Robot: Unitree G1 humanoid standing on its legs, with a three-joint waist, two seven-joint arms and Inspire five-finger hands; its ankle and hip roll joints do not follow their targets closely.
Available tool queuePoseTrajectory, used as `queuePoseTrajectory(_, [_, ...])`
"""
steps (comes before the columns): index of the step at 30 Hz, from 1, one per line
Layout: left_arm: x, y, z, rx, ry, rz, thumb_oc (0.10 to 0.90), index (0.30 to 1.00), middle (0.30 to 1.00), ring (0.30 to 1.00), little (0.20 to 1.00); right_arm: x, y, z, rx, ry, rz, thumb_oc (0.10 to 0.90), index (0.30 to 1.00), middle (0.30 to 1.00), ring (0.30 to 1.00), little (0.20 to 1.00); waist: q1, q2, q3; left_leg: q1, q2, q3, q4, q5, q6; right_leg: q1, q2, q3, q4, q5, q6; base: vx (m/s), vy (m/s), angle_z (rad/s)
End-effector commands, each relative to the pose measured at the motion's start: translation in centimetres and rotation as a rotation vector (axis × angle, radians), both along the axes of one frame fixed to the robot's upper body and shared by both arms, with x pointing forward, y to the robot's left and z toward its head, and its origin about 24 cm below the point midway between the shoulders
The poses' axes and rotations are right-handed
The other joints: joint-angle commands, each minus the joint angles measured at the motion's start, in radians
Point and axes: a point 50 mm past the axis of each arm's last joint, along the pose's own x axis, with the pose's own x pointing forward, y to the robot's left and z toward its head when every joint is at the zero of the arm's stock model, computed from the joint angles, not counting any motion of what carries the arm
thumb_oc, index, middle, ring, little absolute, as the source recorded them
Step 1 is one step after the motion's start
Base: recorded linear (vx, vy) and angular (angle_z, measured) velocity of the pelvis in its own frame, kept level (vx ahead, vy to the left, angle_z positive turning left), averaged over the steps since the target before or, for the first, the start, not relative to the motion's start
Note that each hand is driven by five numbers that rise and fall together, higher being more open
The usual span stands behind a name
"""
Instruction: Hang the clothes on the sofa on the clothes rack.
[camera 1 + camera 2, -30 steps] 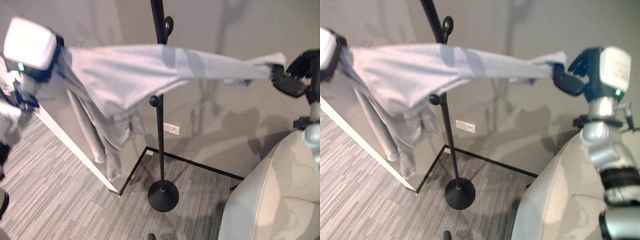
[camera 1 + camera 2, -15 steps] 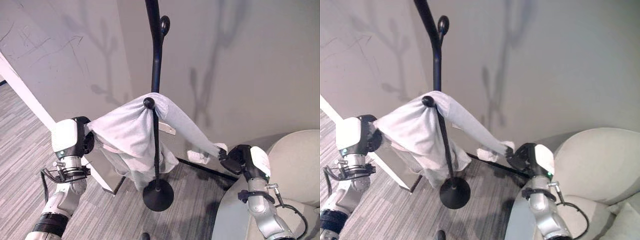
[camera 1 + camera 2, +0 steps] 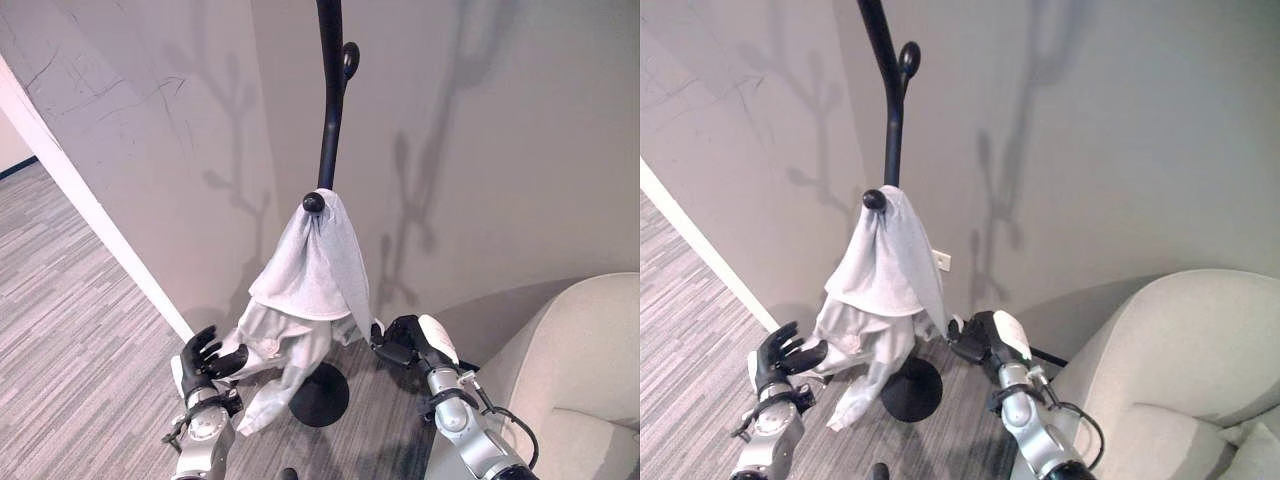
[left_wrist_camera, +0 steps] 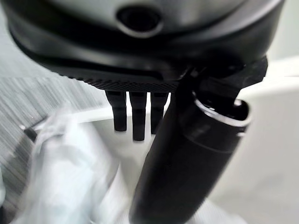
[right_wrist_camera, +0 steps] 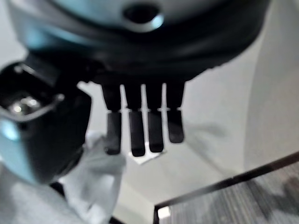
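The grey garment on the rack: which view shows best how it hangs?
The left eye view: the grey garment drapes from a knob on the clothes rack, sleeves dangling above the base. The right eye view shows much the same. Each wrist view catches a blurred bit of pale cloth past the fingers.

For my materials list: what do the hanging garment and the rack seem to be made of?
Garment: seemingly soft light grey knit fabric, matte; it drapes in folds from the peg. Clothes rack: probably black painted metal, given the thin smooth pole and slight sheen, though plastic knobs are possible.
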Motion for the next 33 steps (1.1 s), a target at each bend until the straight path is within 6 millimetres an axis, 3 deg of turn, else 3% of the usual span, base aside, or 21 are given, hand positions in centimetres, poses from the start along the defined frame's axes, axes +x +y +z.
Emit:
queuePoseTrajectory(1, [3.5, 2.8, 3.9, 0.058, -0.201, 0.018, 0.8, 0.9, 0.9, 0.9, 0.9, 2.0, -1.4, 2.8, -0.058, -0.126, 0.011, 0.4, 0.3, 0.3, 0.3, 0.3, 0.029, 0.009, -0.038, 0.052, 0.046, -0.056, 0.003, -0.144, -0.031, -0.069, -0.004, 0.001, 0.016, 0.036, 0.012, 0.0, 0.0, 0.06])
queuePoseTrajectory(14, [3.5, 2.8, 3.9, 0.058, -0.201, 0.018, 0.8, 0.9, 0.9, 0.9, 0.9, 2.0, -1.4, 2.8, -0.058, -0.126, 0.011, 0.4, 0.3, 0.3, 0.3, 0.3, 0.029, 0.009, -0.038, 0.052, 0.046, -0.056, 0.003, -0.144, -0.031, -0.069, -0.004, 0.001, 0.016, 0.036, 0.012, 0.0, 0.0, 0.02])
queuePoseTrajectory(15, [2.6, 2.4, 2.5, -0.006, -0.161, 0.019, 0.8, 0.9, 0.9, 0.9, 0.9, 1.8, -0.8, 2.1, -0.049, -0.092, 0.029, 0.4, 0.3, 0.3, 0.3, 0.3, 0.032, 0.01, -0.034, 0.045, 0.045, -0.061, 0.003, -0.141, -0.031, -0.071, -0.004, -0.005, 0.016, 0.037, 0.013, 0.0, 0.0, 0.0])
queuePoseTrajectory(21, [2.6, 2.4, 2.5, -0.006, -0.161, 0.019, 0.8, 0.9, 0.9, 0.9, 0.9, 1.8, -0.8, 2.1, -0.049, -0.092, 0.029, 0.4, 0.3, 0.3, 0.3, 0.3, 0.032, 0.01, -0.034, 0.045, 0.045, -0.061, 0.003, -0.141, -0.031, -0.071, -0.004, -0.005, 0.016, 0.037, 0.013, 0.0, 0.0, 0.0])
queuePoseTrajectory(22, [-0.7, 2.0, -1.6, -0.131, 0.014, 0.106, 0.8, 0.9, 0.9, 0.9, 0.9, 0.9, -0.1, 0.2, -0.048, -0.006, 0.053, 0.4, 0.3, 0.3, 0.3, 0.3, 0.044, 0.008, -0.03, 0.031, 0.042, -0.073, 0.003, -0.135, -0.032, -0.077, -0.006, -0.02, 0.013, 0.037, 0.013, 0.0, 0.0, 0.0])
queuePoseTrajectory(23, [-0.7, 2.0, -1.6, -0.131, 0.014, 0.106, 0.8, 0.9, 0.9, 0.9, 0.9, 0.9, -0.1, 0.2, -0.048, -0.006, 0.053, 0.4, 0.3, 0.3, 0.3, 0.3, 0.044, 0.008, -0.03, 0.031, 0.042, -0.073, 0.003, -0.135, -0.032, -0.077, -0.006, -0.02, 0.013, 0.037, 0.013, 0.0, 0.015, 0.16])
queuePoseTrajectory(25, [-3.8, 1.4, -4.6, -0.229, 0.19, 0.227, 0.8, 0.9, 0.9, 0.9, 0.9, -0.2, 0.5, -2.5, -0.068, 0.122, 0.063, 0.4, 0.3, 0.3, 0.3, 0.3, 0.059, 0.005, -0.024, 0.011, 0.035, -0.09, 0.003, -0.128, -0.037, -0.084, -0.009, -0.043, 0.011, 0.037, 0.015, -0.02, 0.029, 0.16])
queuePoseTrajectory(26, [-7.0, -0.2, -6.7, -0.206, 0.391, 0.144, 0.8, 0.9, 0.9, 0.9, 0.9, -2.9, 1.7, -6.4, -0.05, 0.325, 0.051, 0.4, 0.3, 0.3, 0.3, 0.3, 0.09, -0.004, -0.022, 0.0, 0.028, -0.12, 0.003, -0.121, -0.037, -0.079, -0.012, -0.073, 0.011, 0.033, 0.013, -0.03, 0.022, 0.1])
queuePoseTrajectory(27, [-8.2, -0.5, -7.3, -0.22, 0.453, 0.145, 0.8, 0.9, 0.9, 0.9, 0.9, -3.6, 2.5, -7.3, 0.019, 0.372, 0.006, 0.8, 0.9, 0.9, 0.9, 0.9, 0.099, -0.009, -0.026, -0.004, 0.024, -0.133, 0.003, -0.119, -0.039, -0.076, -0.015, -0.089, 0.011, 0.029, 0.013, -0.01, 0.006, 0.35])
queuePoseTrajectory(28, [-9.7, -0.5, -7.8, -0.199, 0.53, 0.119, 0.8, 0.9, 0.9, 0.9, 0.9, -3.8, 2.3, -7.4, 0.062, 0.382, -0.034, 0.8, 0.9, 0.9, 0.9, 0.9, 0.101, -0.013, -0.028, 0.0, 0.024, -0.132, 0.003, -0.12, -0.039, -0.07, -0.016, -0.092, 0.011, 0.03, 0.014, 0.01, -0.021, 0.69])
queuePoseTrajectory(29, [-10.0, -0.4, -7.8, -0.152, 0.558, 0.041, 0.8, 0.9, 0.9, 0.9, 0.9, -4.3, 0.7, -7.3, 0.156, 0.376, -0.132, 0.8, 0.9, 0.9, 0.9, 0.9, 0.09, -0.024, -0.034, 0.014, 0.03, -0.115, 0.003, -0.127, -0.038, -0.068, -0.018, -0.086, 0.011, 0.034, 0.017, 0.01, -0.028, 0.88])
queuePoseTrajectory(33, [-9.8, -0.3, -7.7, -0.149, 0.545, 0.031, 0.8, 0.9, 0.9, 0.9, 0.9, -4.2, 0.4, -6.8, 0.257, 0.357, -0.162, 0.8, 0.9, 0.9, 0.9, 0.9, 0.088, -0.026, -0.032, 0.022, 0.035, -0.097, 0.003, -0.131, -0.039, -0.069, -0.019, -0.074, 0.011, 0.039, 0.018, 0.0, -0.018, 0.09])
